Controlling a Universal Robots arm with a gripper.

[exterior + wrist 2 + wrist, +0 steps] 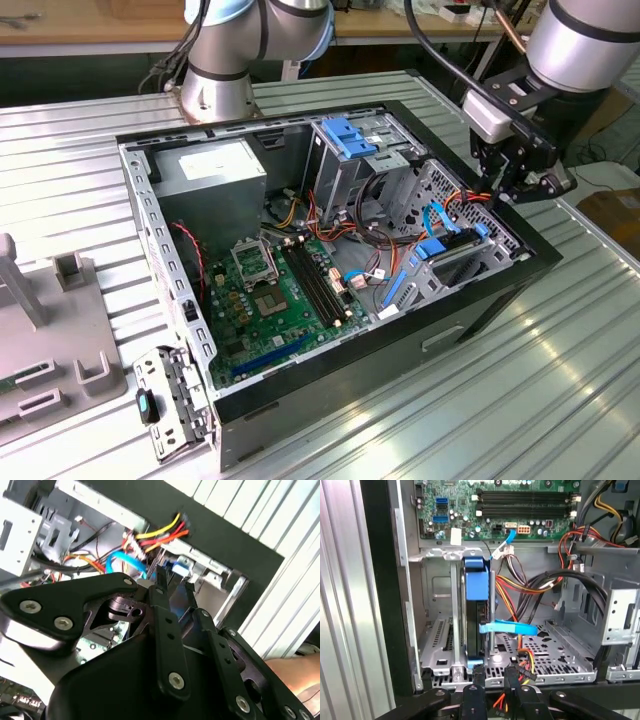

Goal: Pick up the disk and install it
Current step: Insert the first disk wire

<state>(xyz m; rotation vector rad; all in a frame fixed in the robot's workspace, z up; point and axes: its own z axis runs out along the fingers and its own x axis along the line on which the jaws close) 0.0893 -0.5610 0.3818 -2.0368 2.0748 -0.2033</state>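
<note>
Gripper [495, 676] fingers part-open and empty, just beside the blue-railed disk [475, 587] standing edge-on in its bay [440, 630].

Metal table [560, 380] bears computer case [330, 392] (open).

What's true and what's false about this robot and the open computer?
1. The computer case is open, showing a green motherboard. True.
2. The gripper holds the disk high above the case. False: the disk stands on edge inside the metal drive bay, and the gripper is open.
3. The disk has a blue frame. True.
4. The case sits on a carpet. False: it lies on a ribbed metal table.
</note>
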